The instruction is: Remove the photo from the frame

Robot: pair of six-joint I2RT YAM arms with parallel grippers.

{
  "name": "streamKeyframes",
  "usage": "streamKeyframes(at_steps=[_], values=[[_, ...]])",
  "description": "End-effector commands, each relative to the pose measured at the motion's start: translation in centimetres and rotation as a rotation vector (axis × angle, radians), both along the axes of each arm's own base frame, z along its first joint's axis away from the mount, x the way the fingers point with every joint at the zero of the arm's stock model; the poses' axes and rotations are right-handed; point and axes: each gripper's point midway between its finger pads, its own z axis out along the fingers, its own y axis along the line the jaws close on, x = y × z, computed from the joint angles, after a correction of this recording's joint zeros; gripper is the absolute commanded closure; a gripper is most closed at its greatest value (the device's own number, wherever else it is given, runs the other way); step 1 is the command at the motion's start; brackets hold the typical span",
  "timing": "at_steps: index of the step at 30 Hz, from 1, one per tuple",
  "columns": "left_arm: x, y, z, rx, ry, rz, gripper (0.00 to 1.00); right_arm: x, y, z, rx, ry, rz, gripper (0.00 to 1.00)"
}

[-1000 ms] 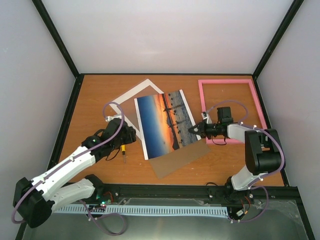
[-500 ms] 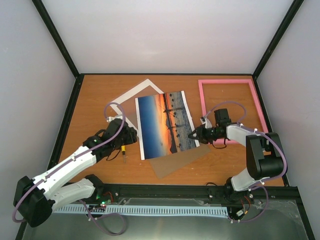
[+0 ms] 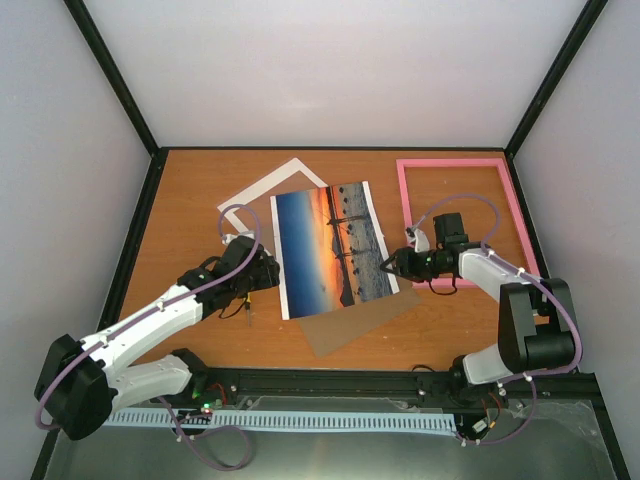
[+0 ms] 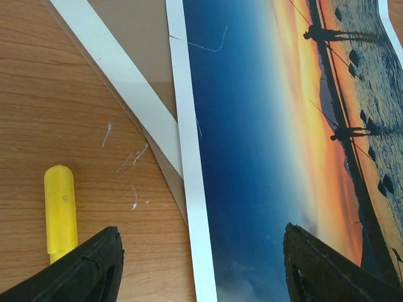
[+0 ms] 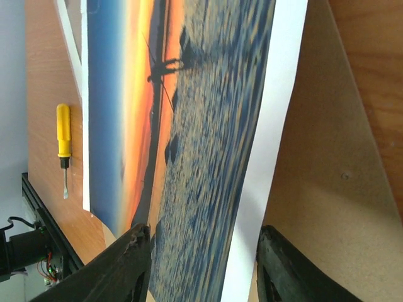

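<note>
Top external view: on a wooden table point(image 3: 180, 200), the pink frame point(image 3: 450, 162) lies at the far right corner. The photo point(image 3: 330, 250) lies mid-table, outside the frame, on a brown backing board point(image 3: 350, 325) and overlapping a white mat point(image 3: 262, 185). The left gripper point(image 4: 201, 251), jaws apart, hovers over the photo's left edge. The right gripper point(image 5: 204, 251), jaws apart, straddles its right edge. A yellow screwdriver point(image 4: 60, 211) lies just left of the photo.

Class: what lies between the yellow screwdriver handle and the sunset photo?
The left wrist view shows it: beyond the screwdriver handle comes bare table, then the white mat and a sliver of brown board meeting the photo.
</note>
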Motion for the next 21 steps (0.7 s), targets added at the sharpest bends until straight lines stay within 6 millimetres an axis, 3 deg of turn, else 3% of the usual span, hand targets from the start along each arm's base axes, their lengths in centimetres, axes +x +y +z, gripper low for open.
streamKeyframes(at_steps=[1,12,21], values=[[0.7,-0.4,0.3,-0.009,-0.029,-0.017,0.30,1.8,-1.0,2.2,-0.035,-0.104,-0.005,0.54],[1.6,0.2,0.0,-0.003,-0.032,-0.016,0.28,6.0,-6.5,7.9,-0.105,-0.321,-0.065,0.43],[3.8,0.7,-0.2,0.047,-0.037,0.004,0.25,6.5,-10.8,10.6,-0.272,-0.519,-0.077,0.32]])
